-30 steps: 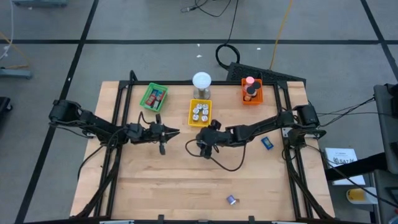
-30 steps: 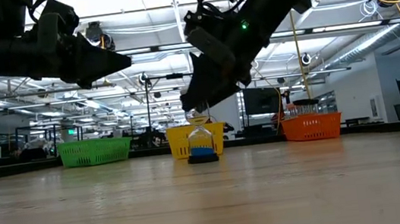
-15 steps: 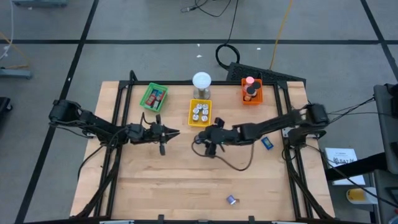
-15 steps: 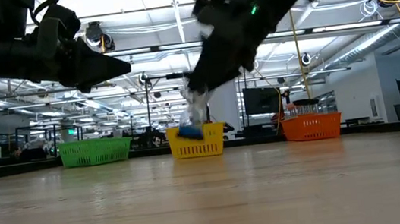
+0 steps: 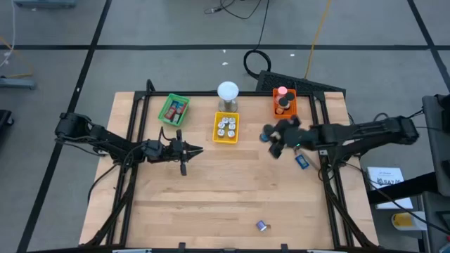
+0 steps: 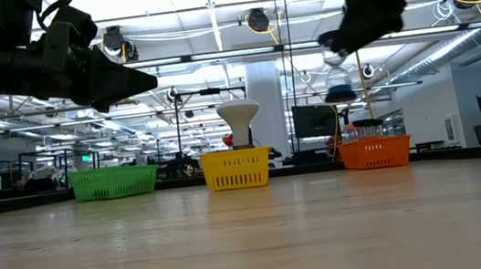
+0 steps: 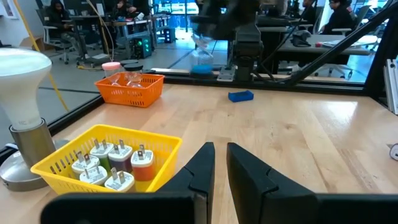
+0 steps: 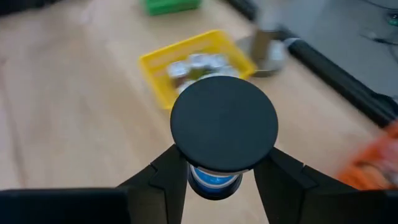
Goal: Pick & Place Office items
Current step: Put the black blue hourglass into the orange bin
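Two end effectors are over the bench (image 5: 211, 204). The right end effector (image 5: 273, 143) is raised above the bench at about 2 o'clock from its centre, just below the orange tray (image 5: 285, 104) in the high view and between that tray and the yellow tray (image 5: 226, 128). Its fingers (image 8: 165, 168) are clamped on a small item with a round black cap (image 8: 224, 123) over a clear body and blue base; the low view shows this item (image 6: 340, 93) held in the air above the orange tray's rim.

The left end effector (image 5: 188, 150) is off the surface at 9 o'clock from centre, fingers (image 7: 202, 165) nearly together with a thin slit between them, holding nothing.

Three trays line the 12 o'clock edge: green tray (image 5: 174, 109), yellow, orange. A white-domed cylinder (image 5: 228, 96) stands just behind the yellow tray.

Loose items: a blue piece (image 5: 301, 161) at 3 o'clock, near the right frame rail, and a small bluish piece (image 5: 261, 225) close to the 6 o'clock edge. Everything between centre and the 6 o'clock edge is otherwise open wood.
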`<state>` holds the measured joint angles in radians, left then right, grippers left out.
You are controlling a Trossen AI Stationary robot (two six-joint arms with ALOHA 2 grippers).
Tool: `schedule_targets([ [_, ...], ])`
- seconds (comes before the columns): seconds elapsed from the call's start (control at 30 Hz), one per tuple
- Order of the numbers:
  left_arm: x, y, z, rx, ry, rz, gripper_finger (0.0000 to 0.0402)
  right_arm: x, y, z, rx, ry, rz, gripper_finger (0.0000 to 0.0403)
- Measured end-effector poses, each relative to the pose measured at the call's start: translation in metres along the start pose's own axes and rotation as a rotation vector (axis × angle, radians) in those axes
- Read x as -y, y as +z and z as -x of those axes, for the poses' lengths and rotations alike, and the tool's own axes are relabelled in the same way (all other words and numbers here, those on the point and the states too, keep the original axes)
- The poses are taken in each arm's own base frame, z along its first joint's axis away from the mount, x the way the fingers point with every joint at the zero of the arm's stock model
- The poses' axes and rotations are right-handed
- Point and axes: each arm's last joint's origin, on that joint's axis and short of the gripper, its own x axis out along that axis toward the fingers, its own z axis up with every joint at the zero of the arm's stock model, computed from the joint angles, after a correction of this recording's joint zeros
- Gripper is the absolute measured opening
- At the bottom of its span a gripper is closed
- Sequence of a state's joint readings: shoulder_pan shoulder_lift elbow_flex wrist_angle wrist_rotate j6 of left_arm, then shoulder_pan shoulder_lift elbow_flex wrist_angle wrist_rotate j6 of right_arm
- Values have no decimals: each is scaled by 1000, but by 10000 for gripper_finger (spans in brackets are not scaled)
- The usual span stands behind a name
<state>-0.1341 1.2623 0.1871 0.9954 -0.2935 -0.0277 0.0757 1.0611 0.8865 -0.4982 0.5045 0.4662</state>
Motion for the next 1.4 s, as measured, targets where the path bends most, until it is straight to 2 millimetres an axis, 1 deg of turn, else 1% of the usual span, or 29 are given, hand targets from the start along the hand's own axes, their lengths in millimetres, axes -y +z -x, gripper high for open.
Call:
schedule_targets([
  [0.1, 0, 0, 0, 0, 0, -2, 47, 26, -12, 6, 10, -96, -49, 146],
  [0.17, 0, 0, 0, 0, 0, -8, 47, 42, -21, 7, 5, -157, -71, 149],
  [0.3, 0, 0, 0, 0, 0, -15, 47, 70, -31, 6, 33, -266, -136, 149],
  [0.43, 0, 0, 0, 0, 0, -15, 47, 91, -38, 2, 21, -366, -172, 148],
  [0.53, 0, 0, 0, 0, 0, -16, 47, 103, -41, -1, 9, -431, -195, 153],
  [0.67, 0, 0, 0, 0, 0, -16, 47, 115, -40, -7, 48, -481, -215, 152],
  [0.8, 0, 0, 0, 0, 0, -15, 47, 125, -44, -13, 72, -518, -230, 151],
  [1.07, 0, 0, 0, 0, 0, -16, 47, 141, -52, -23, 104, -509, -275, 152],
  [1.2, 0, 0, 0, -1, 0, -16, 47, 147, -58, -27, 84, -498, -291, 154],
  [1.4, 0, 0, 0, -1, 0, -16, 47, 149, -64, -38, 92, -471, -299, 155],
])
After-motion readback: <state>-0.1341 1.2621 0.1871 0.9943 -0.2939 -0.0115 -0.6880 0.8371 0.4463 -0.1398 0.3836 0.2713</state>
